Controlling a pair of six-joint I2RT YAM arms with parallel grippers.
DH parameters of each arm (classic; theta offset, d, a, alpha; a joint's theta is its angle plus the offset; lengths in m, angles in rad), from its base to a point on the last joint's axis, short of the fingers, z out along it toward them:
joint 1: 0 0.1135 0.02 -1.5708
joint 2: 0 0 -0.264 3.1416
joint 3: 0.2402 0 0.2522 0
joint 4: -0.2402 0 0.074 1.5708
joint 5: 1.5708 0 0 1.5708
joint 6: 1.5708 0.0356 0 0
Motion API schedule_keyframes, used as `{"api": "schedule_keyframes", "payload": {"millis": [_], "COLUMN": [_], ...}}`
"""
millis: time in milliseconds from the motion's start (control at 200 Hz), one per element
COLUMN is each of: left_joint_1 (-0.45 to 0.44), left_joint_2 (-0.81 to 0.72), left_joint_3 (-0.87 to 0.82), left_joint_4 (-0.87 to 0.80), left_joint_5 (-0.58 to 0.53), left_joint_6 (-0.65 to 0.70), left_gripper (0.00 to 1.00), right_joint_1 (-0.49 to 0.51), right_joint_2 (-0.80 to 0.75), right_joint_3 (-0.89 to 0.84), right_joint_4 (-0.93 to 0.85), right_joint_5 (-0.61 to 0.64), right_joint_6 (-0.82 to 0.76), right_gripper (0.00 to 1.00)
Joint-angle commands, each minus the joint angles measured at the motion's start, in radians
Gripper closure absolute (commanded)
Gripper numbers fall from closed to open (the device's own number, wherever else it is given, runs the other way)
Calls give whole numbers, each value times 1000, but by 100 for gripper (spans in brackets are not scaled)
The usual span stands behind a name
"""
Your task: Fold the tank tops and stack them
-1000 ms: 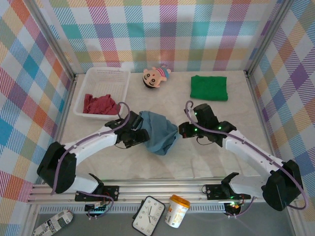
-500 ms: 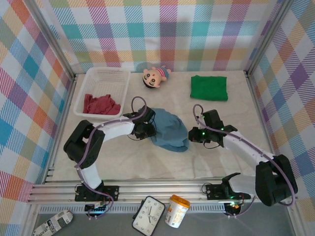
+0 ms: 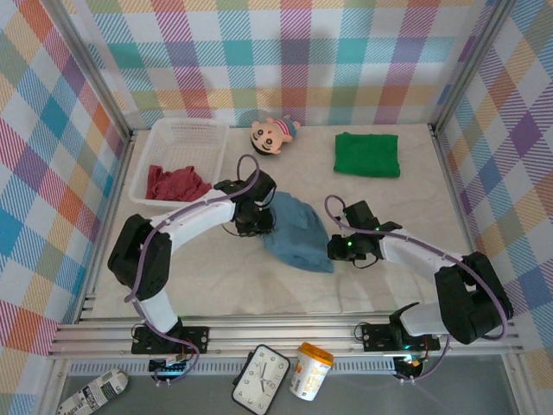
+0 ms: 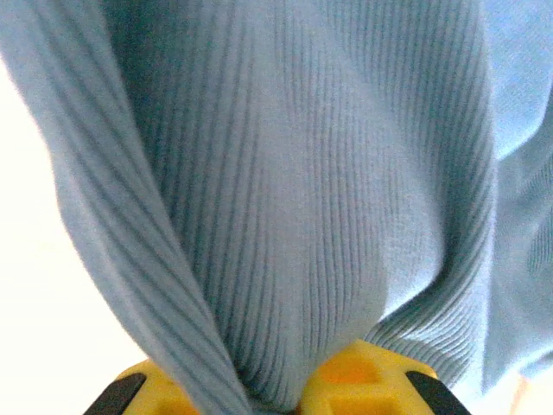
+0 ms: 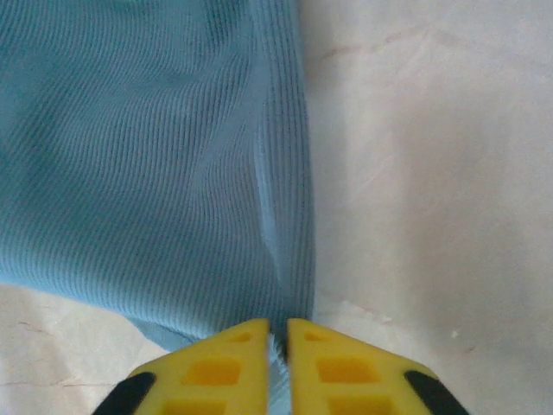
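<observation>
The dusty blue-grey tank top (image 3: 298,232) lies bunched on the table's middle. My left gripper (image 3: 257,219) is shut on its left edge; in the left wrist view the ribbed cloth (image 4: 285,199) rises from between the yellow fingers (image 4: 354,380). My right gripper (image 3: 335,249) is shut on the top's right hem, and the right wrist view has the cloth (image 5: 155,164) pinched between the yellow fingertips (image 5: 229,359). The green tank top (image 3: 367,154) lies folded at the back right. The dark red one (image 3: 175,183) sits crumpled in the white mesh basket (image 3: 186,131).
A small big-headed doll (image 3: 272,134) lies at the back centre beside the basket. Plaid walls close in the table on three sides. A clock (image 3: 262,378) and a cup (image 3: 309,369) stand below the front rail.
The right gripper has lowered its side of the blue-grey top toward the table. The left arm swung back toward the basket side; the right gripper moved a little toward the front.
</observation>
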Motion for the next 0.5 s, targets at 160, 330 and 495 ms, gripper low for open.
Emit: {"api": "schedule_keyframes", "payload": {"millis": [160, 330, 495], "left_joint_1": [-29, -29, -28], "left_joint_2": [-3, 25, -16], "left_joint_3": [-8, 65, 64], "left_joint_4": [-128, -163, -160], "left_joint_5": [16, -33, -64], "left_joint_6": [22, 52, 61], "left_gripper": [79, 72, 59], "right_joint_1": [178, 212, 211], "right_joint_2": [-49, 88, 132], "right_joint_3": [-49, 3, 34], "right_joint_4": [-104, -101, -101], "right_joint_5": [162, 167, 155], "right_joint_6": [90, 70, 53], "right_gripper": [49, 47, 75]}}
